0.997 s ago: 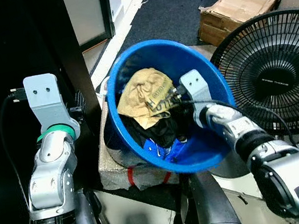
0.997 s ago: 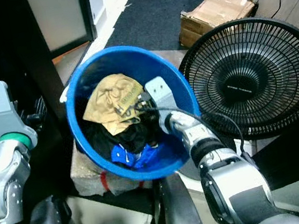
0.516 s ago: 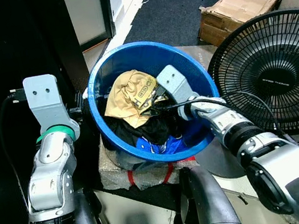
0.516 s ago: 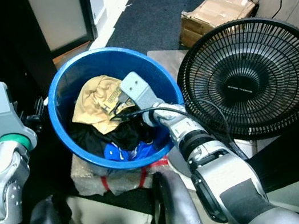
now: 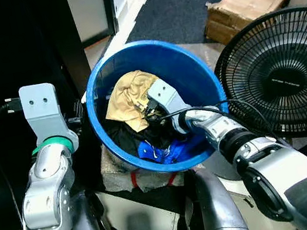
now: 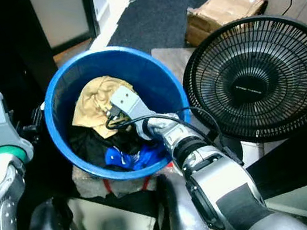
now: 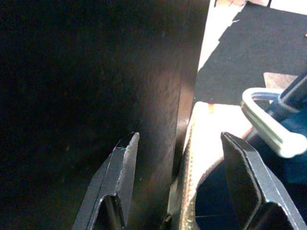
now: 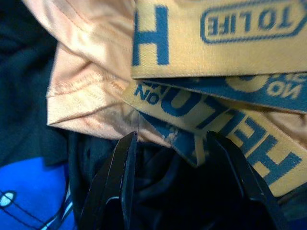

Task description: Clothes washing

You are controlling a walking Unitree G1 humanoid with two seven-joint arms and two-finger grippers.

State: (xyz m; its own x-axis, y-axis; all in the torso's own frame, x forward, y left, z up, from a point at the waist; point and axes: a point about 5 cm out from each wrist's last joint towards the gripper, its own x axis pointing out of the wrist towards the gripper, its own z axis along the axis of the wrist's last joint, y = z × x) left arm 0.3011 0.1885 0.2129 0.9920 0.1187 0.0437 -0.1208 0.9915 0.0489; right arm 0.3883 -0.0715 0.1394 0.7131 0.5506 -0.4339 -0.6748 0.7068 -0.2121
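A blue plastic basin (image 5: 90, 105) holds a tan garment (image 5: 128, 94) with blue lettering, black cloth (image 5: 123, 139) and a blue piece (image 5: 161, 150). My right gripper (image 8: 172, 163) reaches inside the basin, open, its fingers (image 8: 121, 178) standing over the black cloth right at the tan garment's edge. My left gripper (image 7: 180, 158) is open beside the basin's left rim, between a dark cabinet (image 7: 86, 81) and the basin's white handle (image 7: 268, 129).
The basin rests on a wrapped grey block (image 5: 133, 177). A black floor fan (image 5: 279, 69) stands close on its right. Behind lie a cardboard box (image 5: 244, 6) and a dark mat (image 5: 176, 9). The dark cabinet (image 5: 10, 45) walls off the left side.
The basin has shifted left and sits less tilted. My right gripper has moved left. The left arm has barely moved.
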